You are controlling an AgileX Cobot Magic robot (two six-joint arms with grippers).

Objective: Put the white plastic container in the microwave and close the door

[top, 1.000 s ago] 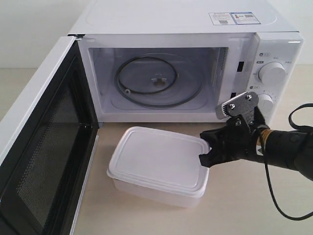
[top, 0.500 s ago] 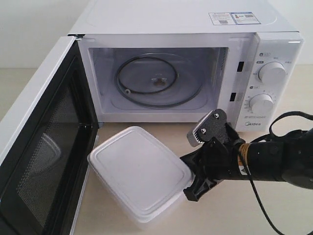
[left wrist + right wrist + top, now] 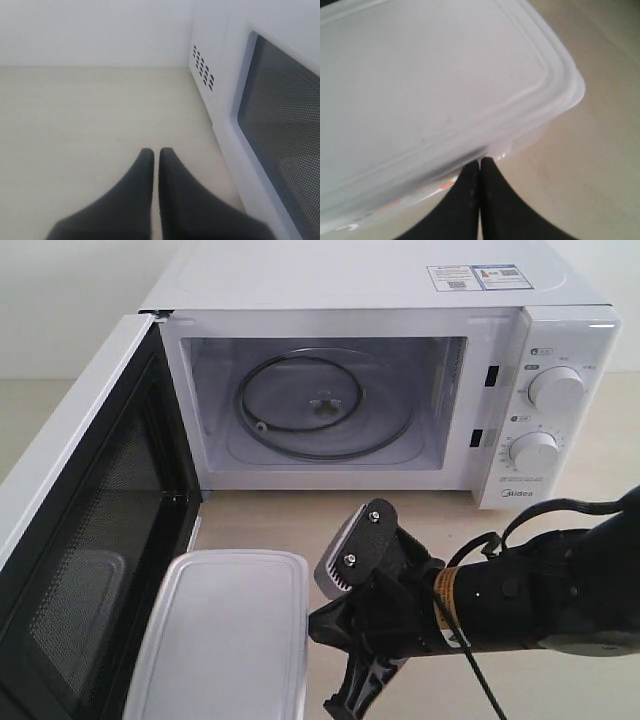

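Note:
The white plastic container lies low on the table beside the open door, its lid up and its near end cut off by the frame. My right gripper is shut with nothing between its fingers. Its tips press against the side of the container, just under the lid rim, next to a red-marked label. The microwave stands open behind, its glass turntable bare. My left gripper is shut over bare table, outside the door.
The two knobs are on the microwave's right panel. The right arm's black cable loops over the table in front of that panel. The microwave's vented side wall is near the left gripper.
The container has slid and turned from in front of the cavity down to the left, beside the open door. My shut right gripper followed it, pushing its side.

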